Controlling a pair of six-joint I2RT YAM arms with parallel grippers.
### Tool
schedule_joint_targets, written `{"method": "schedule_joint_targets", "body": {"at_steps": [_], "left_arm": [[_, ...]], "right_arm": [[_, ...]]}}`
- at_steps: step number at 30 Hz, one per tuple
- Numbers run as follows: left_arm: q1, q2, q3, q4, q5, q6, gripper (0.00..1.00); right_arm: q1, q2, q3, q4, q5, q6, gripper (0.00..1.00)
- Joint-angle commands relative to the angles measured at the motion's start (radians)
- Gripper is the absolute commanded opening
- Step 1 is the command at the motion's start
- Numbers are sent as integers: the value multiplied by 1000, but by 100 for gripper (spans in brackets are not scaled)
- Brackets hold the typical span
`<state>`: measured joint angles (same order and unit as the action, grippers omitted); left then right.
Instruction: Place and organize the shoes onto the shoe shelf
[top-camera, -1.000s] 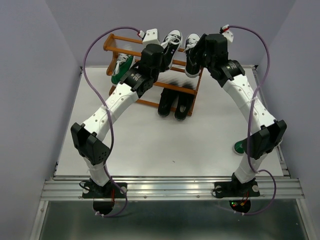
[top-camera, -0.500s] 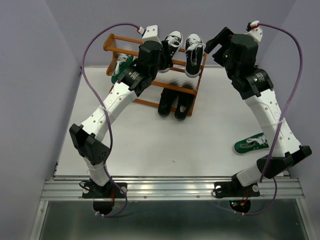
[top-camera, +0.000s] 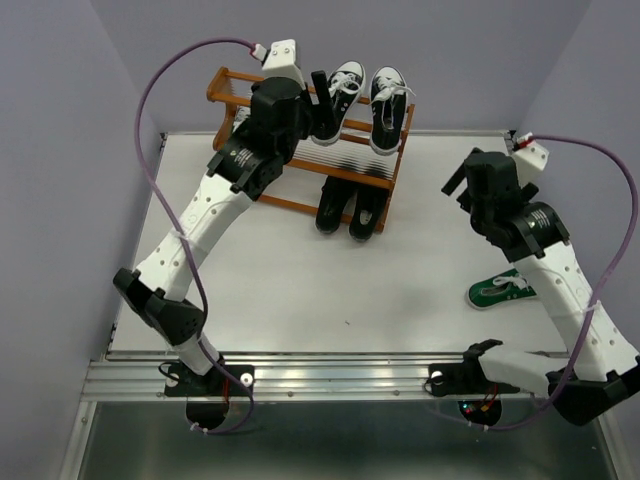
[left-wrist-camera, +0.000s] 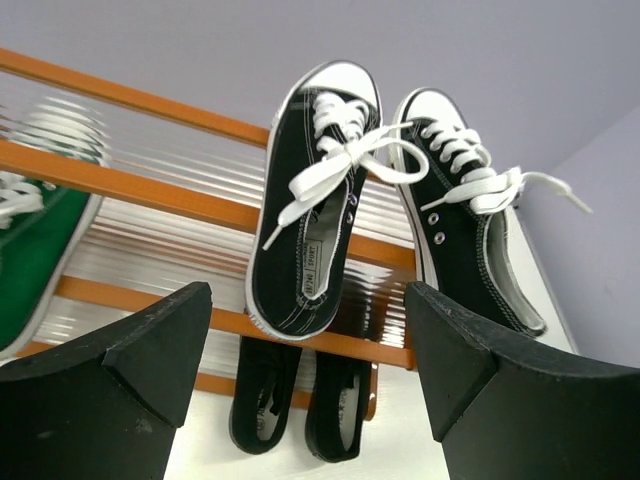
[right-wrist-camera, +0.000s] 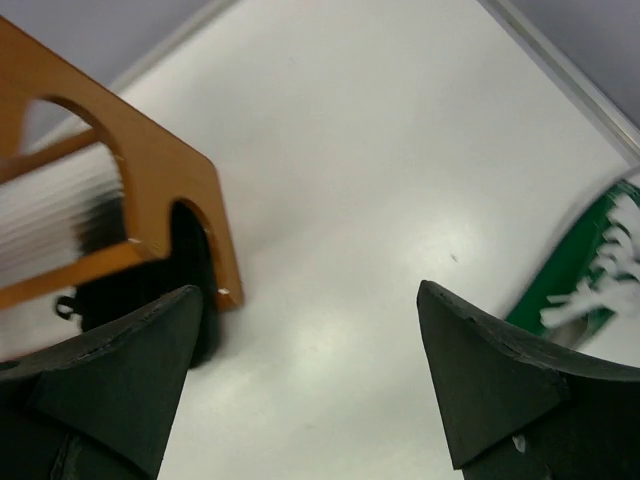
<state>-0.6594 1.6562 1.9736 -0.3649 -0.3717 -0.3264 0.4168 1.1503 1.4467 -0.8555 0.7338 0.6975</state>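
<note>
The shoe shelf (top-camera: 222, 85) stands at the back of the table. Two black sneakers with white laces (top-camera: 347, 82) (top-camera: 388, 105) lie side by side on its top tier, also seen in the left wrist view (left-wrist-camera: 305, 230) (left-wrist-camera: 460, 230). Two plain black shoes (top-camera: 348, 208) sit at the lower tier's right end. A green sneaker (left-wrist-camera: 30, 240) rests on the shelf's left part. Another green sneaker (top-camera: 505, 290) lies on the table at the right. My left gripper (top-camera: 325, 98) hangs open just in front of the top tier, holding nothing. My right gripper (top-camera: 458, 186) is open above the bare table, between shelf and green sneaker.
The shelf's right end panel (right-wrist-camera: 150, 170) is at the left of the right wrist view, with a plain black shoe (right-wrist-camera: 190, 260) under it. The white table (top-camera: 300, 280) has a raised rim at its right edge (top-camera: 560, 290). Purple walls close in on three sides.
My left gripper opened off the left black sneaker and drew back slightly. My right arm swung away from the shelf toward the front right, opening wider and uncovering the green sneaker on the table.
</note>
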Motion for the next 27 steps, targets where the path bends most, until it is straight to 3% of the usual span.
{"method": "schedule_joint_targets", "body": {"at_steps": [1,7,13,17,22,27], "left_arm": [[1,-156,-25,15,-56,39,89],[1,-283,-146,-11,-95,43,89],[1,-404,-341,-11,-53,0,89],[1,-438,-430,-11,-35,-31,89],[1,-444,-484,-16,-23,-43,89],[1,-452,-507,0,-12,-45,88]], "right_arm": [[-9,-66,-117,-224,-11,242,95],[-18,-47,-274,-362,-50,486,98],[-67,-70,-362,-401,-37,573,100],[-192,-83,-446,-349,-82,513,100],[-360,-80,-534,-168,-206,335,100],[-397,-8,-548,-90,-212,270,98]]}}
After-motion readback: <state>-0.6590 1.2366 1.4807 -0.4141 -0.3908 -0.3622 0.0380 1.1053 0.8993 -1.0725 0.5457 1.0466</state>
